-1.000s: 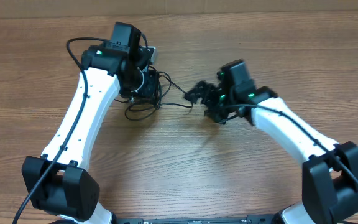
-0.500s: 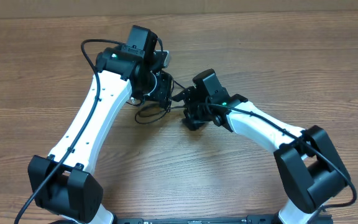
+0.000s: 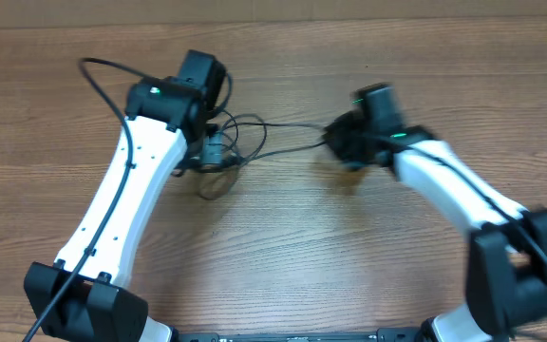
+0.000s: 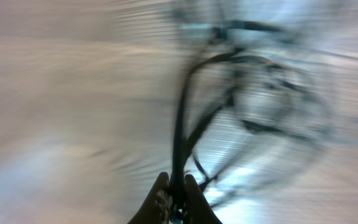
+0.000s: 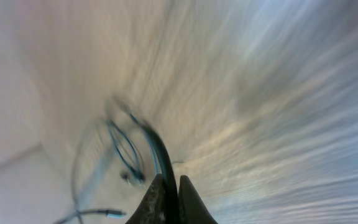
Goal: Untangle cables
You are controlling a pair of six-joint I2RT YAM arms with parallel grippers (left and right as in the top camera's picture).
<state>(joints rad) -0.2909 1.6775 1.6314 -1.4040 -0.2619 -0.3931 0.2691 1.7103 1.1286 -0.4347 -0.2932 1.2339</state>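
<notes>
Black cables [image 3: 218, 157] lie bunched in a loose knot on the wooden table [image 3: 283, 247], left of centre and toward the far edge; two thin strands leave the knot rightward and hang nearly taut across the gap between the two arms.

The left gripper [image 4: 173, 182] is pinched to a narrow slit on a dark cord that rises from between its fingers [image 4: 159, 198] toward the tangle of loops beyond; the right gripper [image 5: 168, 180] is likewise squeezed tight on a single cord, with blurred loops just past its tips.

The left arm [image 3: 126, 199] reaches up from the near left corner, wrist bent down over the knot; the right arm [image 3: 444, 180] stretches from the near right corner, wrist turned toward the knot and well apart from it.

Both wrist views are smeared; fine detail of the plugs cannot be told.
</notes>
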